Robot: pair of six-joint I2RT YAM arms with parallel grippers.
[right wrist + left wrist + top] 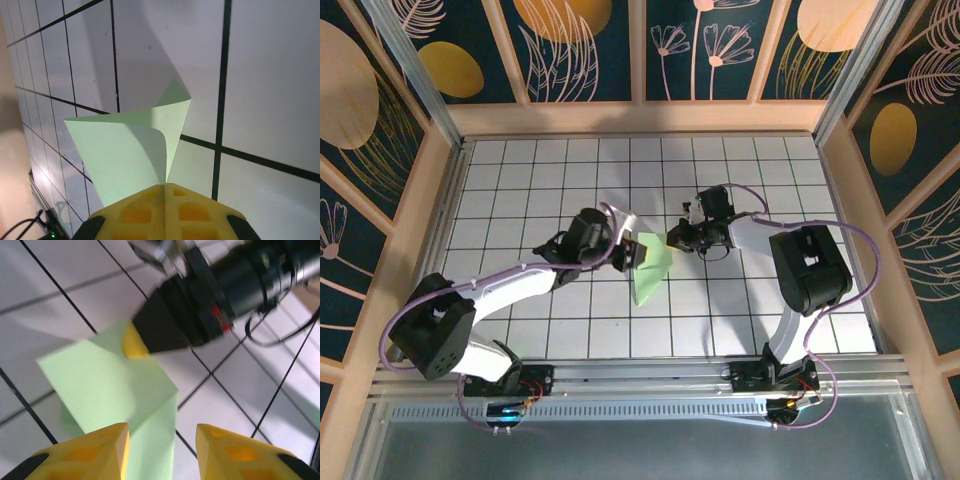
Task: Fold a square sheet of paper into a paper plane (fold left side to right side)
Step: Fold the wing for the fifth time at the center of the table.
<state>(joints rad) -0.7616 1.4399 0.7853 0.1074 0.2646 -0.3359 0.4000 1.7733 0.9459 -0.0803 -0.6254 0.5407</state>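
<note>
Showed a white tabletop (520,170) ruled by dark lines into square tiles. Was fenced by a pale wooden frame (640,117) holding dark teal wall panels (590,50) printed with gold ovals and pale leaf outlines. Ended at a metal rail (640,378) along the near edge.

Square sheet of paper (125,150): recorded as thin pale-green paper, matt and smooth.
Left claw (162,450) and right claw (165,189): fingers noted as yellow plastic, matt, with moulded recesses.
Right arm housing (810,270): black plastic, a slight sheen observed.
Counter (520,180): smooth white tiles, faintly glossy, dark seams.
Surround (630,118): pale wood, matt.
Near rail (640,378): grey metal, dull finish.
</note>
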